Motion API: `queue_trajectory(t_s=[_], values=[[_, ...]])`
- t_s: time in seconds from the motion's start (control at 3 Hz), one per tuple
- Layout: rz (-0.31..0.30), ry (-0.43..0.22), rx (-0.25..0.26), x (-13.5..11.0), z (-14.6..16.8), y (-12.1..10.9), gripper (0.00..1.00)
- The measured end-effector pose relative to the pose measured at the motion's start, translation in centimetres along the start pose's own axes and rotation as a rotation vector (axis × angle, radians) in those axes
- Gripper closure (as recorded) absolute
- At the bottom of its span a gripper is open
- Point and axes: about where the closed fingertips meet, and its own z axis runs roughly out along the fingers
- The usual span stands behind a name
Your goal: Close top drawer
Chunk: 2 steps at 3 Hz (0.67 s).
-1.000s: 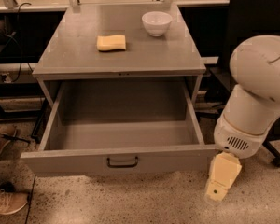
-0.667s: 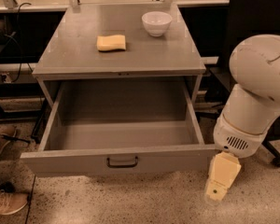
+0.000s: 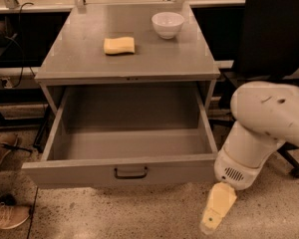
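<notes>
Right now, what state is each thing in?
top drawer: pulled far out, nothing inside.
bowl: upright on the cabinet top.
sponge: lying flat, left of the bowl.
gripper: hanging low near the floor, beside the drawer's right front corner.

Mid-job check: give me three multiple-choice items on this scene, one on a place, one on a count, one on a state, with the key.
1. Where is the end effector?
A. Inside the drawer
B. Low, off the front right corner of the wide grey metal top drawer
C. Over the bowl

2. How many things lie on the grey cabinet top?
A. One
B. Two
C. Four

3. The top drawer is:
A. Pulled out and empty
B. Shut
C. Pulled out and full

Key: B, it hangs near the floor right of the drawer front; B, a yellow sponge and a white bowl; A, its bare inside shows.
</notes>
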Motion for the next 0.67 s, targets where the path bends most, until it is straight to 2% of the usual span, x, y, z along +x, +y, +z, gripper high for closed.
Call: queue_trajectory(t_s=[0.33,0.67], values=[[0.015,-0.083,-0.029,-1.2,3.8,-0.6,0.16],[0.009,-0.183,0.015,-3.4,5.6,-2.2,0.38]])
